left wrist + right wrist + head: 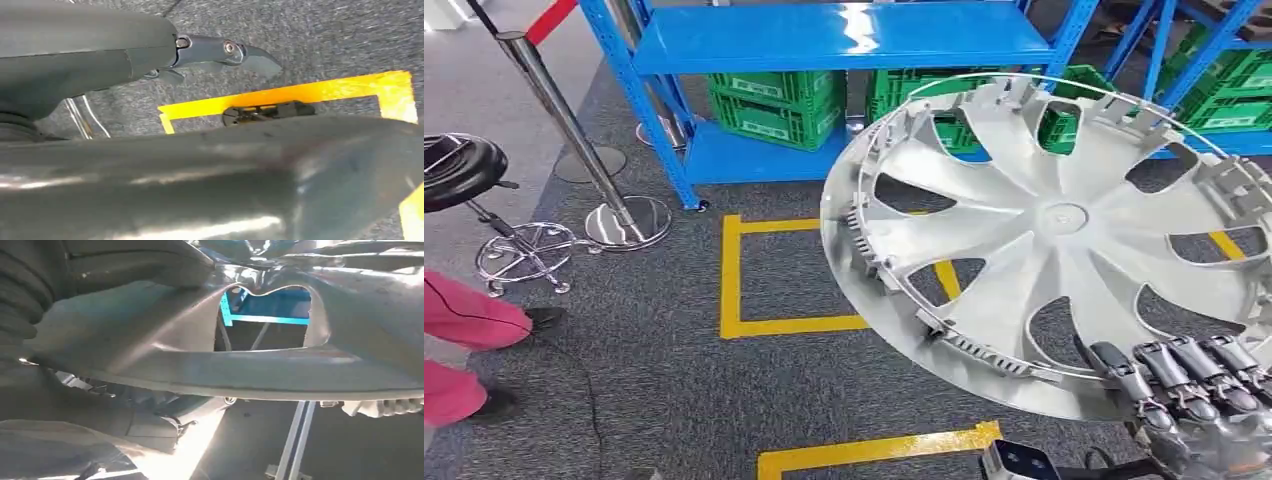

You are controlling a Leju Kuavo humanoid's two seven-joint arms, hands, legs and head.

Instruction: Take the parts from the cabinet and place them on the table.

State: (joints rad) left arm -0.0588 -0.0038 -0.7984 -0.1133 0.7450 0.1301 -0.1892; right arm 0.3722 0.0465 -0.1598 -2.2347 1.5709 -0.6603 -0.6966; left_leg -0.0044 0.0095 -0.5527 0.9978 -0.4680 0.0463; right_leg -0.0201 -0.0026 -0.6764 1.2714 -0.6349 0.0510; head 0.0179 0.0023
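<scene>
- Right hand grips the lower rim of the hubcap, its dark fingers curled over the edge; the right wrist view shows the thumb and ribbed cover pressed close against the cap's silver face.
- Hubcap: a large silver wheel cover, held tilted in the air in front of the robot, its ribbed back toward the head camera. It is off the cabinet and well above the carpet.
- Cabinet: blue shelving beyond the cap, with green crates on its lower shelf. Seen through a cut-out of the cap in the right wrist view too.
- Floor: grey carpet with yellow tape squares marked out beneath the cap.
- Left hand: hangs over the carpet and tape, one finger stretched out with nothing on it. Whether the hand as a whole is spread or curled I cannot tell.
- Post and stool stand to the left; a person's pink-clad legs are at the left edge.
- Step, as I judge it: the part is taken and is being carried. The shelving and the floor are in sight; the next move calls for keeping the rim grip firm, since a one-sided hold on so wide a cap could let it swing or slip.
</scene>
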